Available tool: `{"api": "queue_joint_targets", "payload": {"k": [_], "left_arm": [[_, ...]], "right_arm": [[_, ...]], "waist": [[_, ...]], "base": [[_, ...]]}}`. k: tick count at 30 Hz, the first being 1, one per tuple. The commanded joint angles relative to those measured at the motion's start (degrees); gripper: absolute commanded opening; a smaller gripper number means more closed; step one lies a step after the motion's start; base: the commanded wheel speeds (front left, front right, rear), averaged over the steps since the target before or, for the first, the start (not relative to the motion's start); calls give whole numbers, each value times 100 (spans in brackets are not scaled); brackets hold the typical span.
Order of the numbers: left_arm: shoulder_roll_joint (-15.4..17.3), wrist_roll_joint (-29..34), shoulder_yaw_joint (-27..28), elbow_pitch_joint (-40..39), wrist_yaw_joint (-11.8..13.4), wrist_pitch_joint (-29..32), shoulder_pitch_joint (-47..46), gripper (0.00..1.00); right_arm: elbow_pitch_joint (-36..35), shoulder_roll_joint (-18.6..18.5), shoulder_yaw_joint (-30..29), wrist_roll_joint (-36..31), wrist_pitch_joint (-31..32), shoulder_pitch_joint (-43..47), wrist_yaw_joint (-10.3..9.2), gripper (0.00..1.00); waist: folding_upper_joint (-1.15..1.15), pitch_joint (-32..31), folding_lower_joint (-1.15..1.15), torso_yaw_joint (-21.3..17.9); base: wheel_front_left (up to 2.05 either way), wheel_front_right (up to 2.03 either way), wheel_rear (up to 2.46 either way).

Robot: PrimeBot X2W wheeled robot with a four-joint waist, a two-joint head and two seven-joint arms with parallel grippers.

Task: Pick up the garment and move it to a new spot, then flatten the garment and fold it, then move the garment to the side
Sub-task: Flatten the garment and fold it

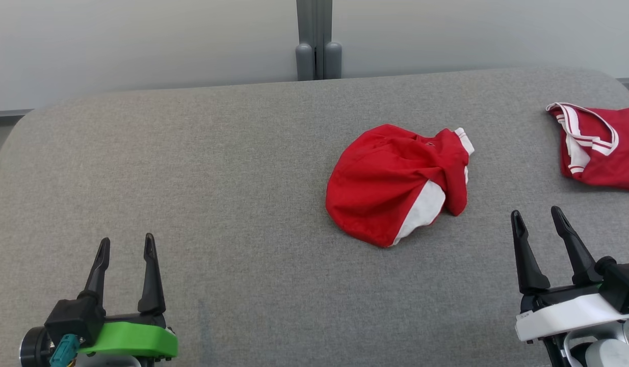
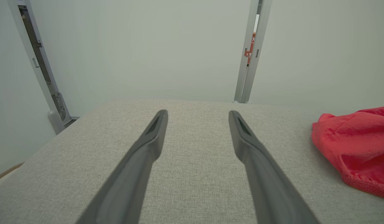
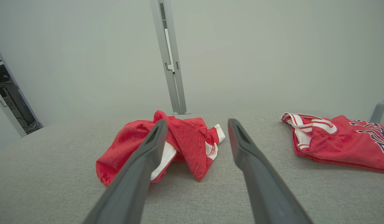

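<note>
A crumpled red garment [image 1: 396, 181] with white panels lies in a heap on the grey padded table [image 1: 217, 168], right of centre. Its edge shows at the right of the left wrist view as the garment [image 2: 357, 146]; in the right wrist view the garment [image 3: 179, 143] lies just beyond the fingertips. My left gripper [image 1: 127, 244] [image 2: 198, 113] stands open at the lower left, well clear of the cloth. My right gripper [image 1: 538, 214] [image 3: 196, 123] stands open at the lower right, a short way right of the heap, with nothing between its fingers.
A second red jersey [image 1: 600, 150] [image 3: 338, 140] with white striped trim lies folded at the table's far right edge. A grey post [image 1: 317, 41] rises against the pale wall behind the table. The table's back corners are rounded.
</note>
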Motion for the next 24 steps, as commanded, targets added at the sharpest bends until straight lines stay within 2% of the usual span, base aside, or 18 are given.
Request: {"api": "queue_joint_targets", "payload": {"k": [1,24], "left_arm": [[-18,46,27,22,-37,2,-8,100],[-154,180,67,95,-158,2,-170,100]], "right_arm": [[-2,-8,7,-20,28,18,-9,100],[20,-28,22,9,23,-44,-9,100]], "waist": [[0,-10,0,-1],[0,20,0,-41]], "base": [[0,0,0],[0,0,0]]}}
